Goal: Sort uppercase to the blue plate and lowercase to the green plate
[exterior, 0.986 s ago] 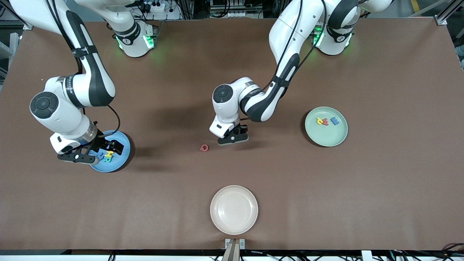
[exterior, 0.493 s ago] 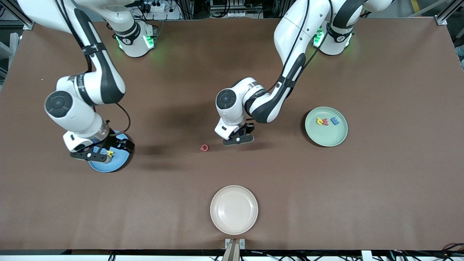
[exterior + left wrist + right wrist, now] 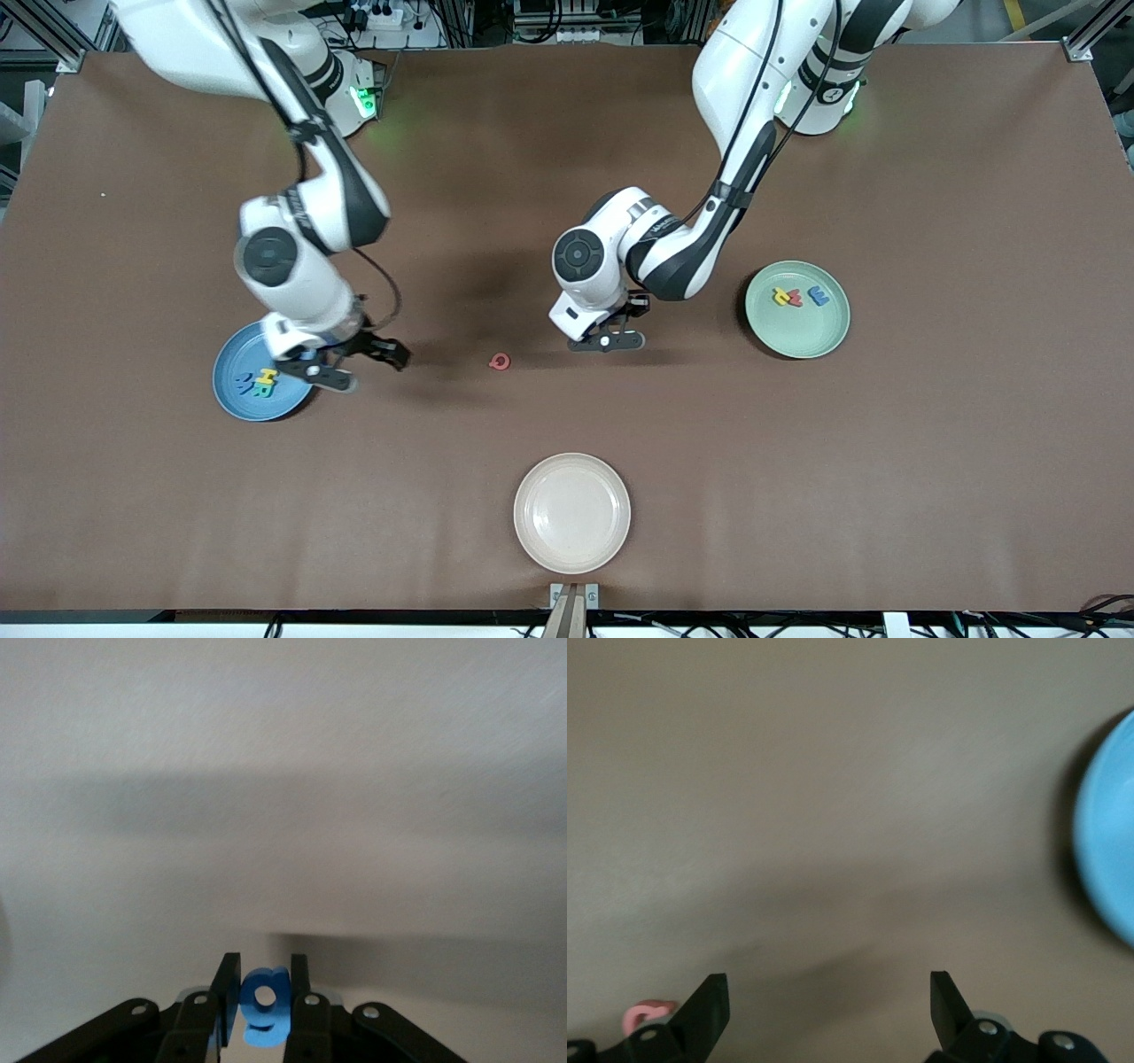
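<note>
My left gripper (image 3: 263,1005) pinches the blue g (image 3: 264,1008) upright between its fingers, over bare table between the red Q (image 3: 500,361) and the green plate (image 3: 797,341). That plate holds a yellow, a red and a blue letter (image 3: 819,297) in a row. The blue plate (image 3: 232,403), toward my right arm's end, carries three letters clustered together.
</note>
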`<state>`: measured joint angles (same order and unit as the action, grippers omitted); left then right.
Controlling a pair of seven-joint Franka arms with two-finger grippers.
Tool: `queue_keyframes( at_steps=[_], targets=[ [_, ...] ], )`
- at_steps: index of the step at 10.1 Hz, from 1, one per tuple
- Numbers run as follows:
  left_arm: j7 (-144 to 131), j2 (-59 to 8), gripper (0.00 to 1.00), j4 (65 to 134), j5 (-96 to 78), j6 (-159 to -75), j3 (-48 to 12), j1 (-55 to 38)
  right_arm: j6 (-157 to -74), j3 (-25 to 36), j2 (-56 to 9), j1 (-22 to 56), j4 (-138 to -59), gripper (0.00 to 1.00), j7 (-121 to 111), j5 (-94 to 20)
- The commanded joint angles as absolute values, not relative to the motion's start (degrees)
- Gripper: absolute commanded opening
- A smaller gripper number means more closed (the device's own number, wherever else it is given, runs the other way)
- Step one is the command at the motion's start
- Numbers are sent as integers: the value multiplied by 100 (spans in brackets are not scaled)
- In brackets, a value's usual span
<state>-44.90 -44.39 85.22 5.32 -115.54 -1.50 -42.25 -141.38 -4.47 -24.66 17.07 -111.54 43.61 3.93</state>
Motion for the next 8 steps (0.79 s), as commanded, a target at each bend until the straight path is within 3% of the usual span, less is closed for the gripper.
queue_keyframes(
  at_steps=[1, 4, 8],
  targets=[
    [-3853, -3598, 17, 9577, 422, -11540, -193, -3887, -14282, -387, -3083, 2213, -10663, 100, 5279, 475],
    [-3026, -2937, 17, 10351, 422, -11540, -281, -3307, -14265, -343, -3794, 2670, -9864, 100, 5931, 466],
    [-1929, -2594, 17, 10950, 510, -11540, -404, -2542, -14204, -80, -4428, 3163, -9195, 100, 6117, 440]
  ],
)
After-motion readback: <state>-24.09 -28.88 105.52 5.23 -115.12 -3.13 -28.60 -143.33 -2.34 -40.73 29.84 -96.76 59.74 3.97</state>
